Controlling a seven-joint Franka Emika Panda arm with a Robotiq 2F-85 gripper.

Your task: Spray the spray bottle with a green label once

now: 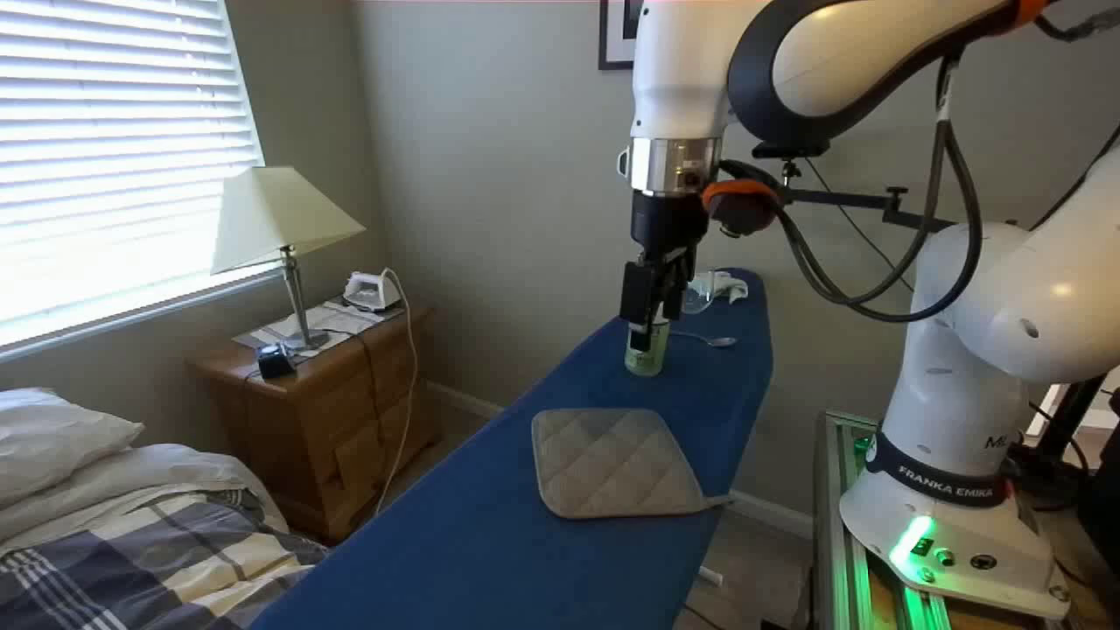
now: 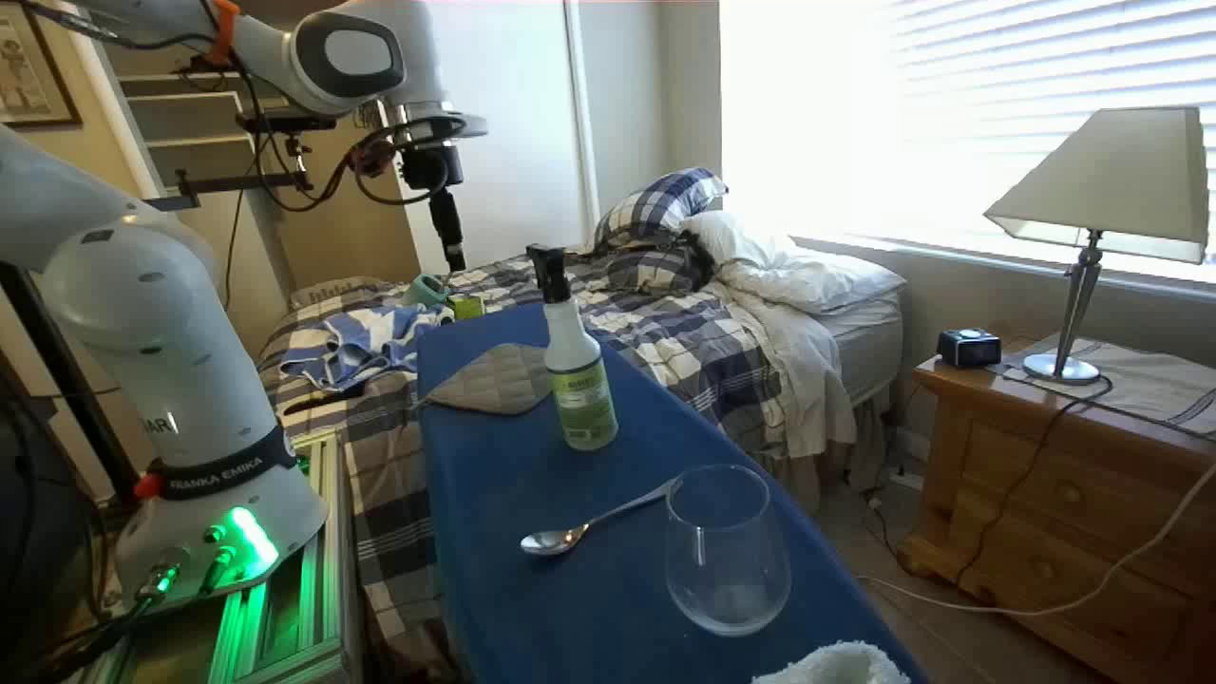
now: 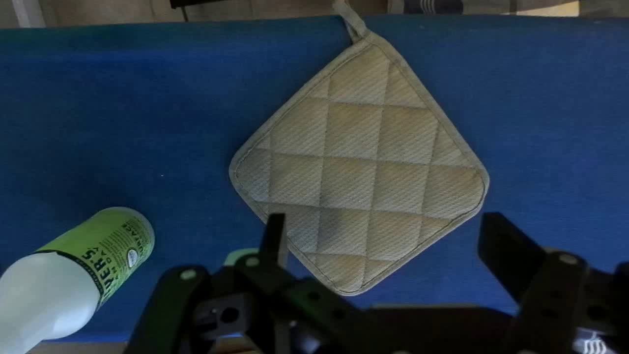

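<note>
Robotiq gripper (image 3: 383, 223) fingers parted, we see the green-labelled spray bottle (image 3: 81, 270) cropped in the wrist view, top behind the gripper in an exterior view showing a clothes iron (image 1: 371, 291), standing whole, trigger head (image 2: 549, 272) included, on the ironing board (image 2: 494, 475) in an exterior view.

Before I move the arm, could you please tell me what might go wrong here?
The open gripper is not around the spray bottle, which stands upright, so a sideways approach could tip it over. A toppled bottle might also knock the clear glass, since both stand on the blue ironing board.
</note>
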